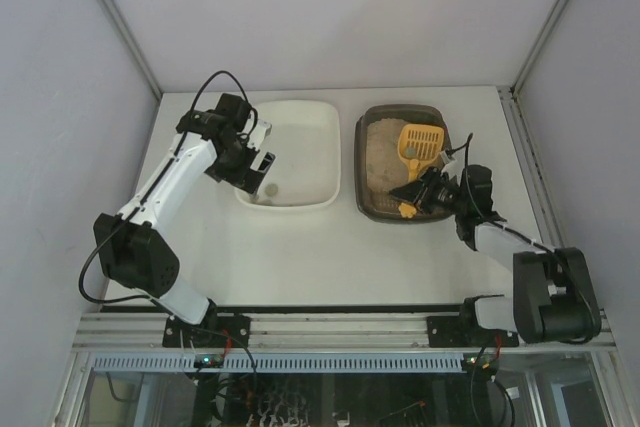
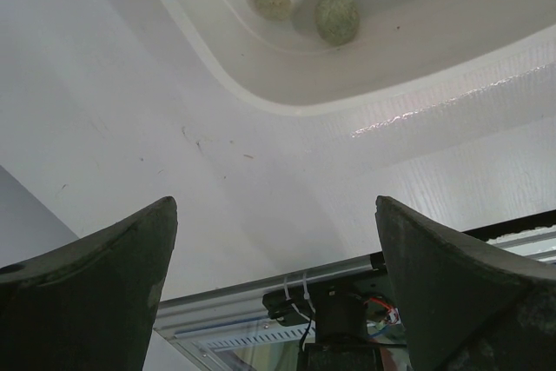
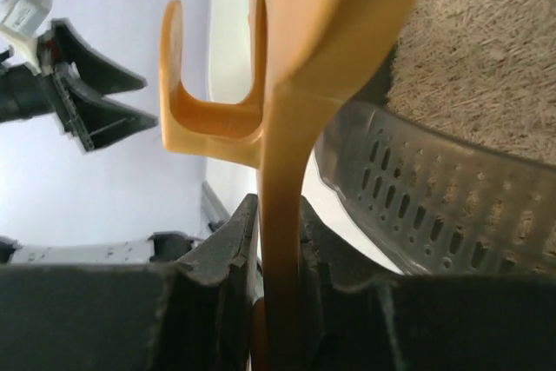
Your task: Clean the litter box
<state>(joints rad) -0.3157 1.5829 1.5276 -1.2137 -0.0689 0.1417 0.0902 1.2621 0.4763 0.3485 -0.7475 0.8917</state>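
The dark brown litter box (image 1: 366, 202) with beige sandy litter sits right of centre; its perforated rim shows in the right wrist view (image 3: 434, 188). My right gripper (image 1: 428, 190) is shut on the handle of the yellow slotted scoop (image 1: 420, 145), whose head holds a greyish clump over the litter. The handle (image 3: 282, 215) stands clamped between the fingers. My left gripper (image 1: 262, 165) is open and empty over the left near part of the white tub (image 1: 322, 162). In the left wrist view its fingers (image 2: 130, 284) frame the table, with the tub corner (image 2: 287, 97) and greenish clumps (image 2: 337, 15) above.
The white table (image 1: 330, 257) carries both containers side by side. The aluminium rail (image 1: 340, 325) with the arm bases runs along the near edge. Grey walls enclose the left, right and back sides.
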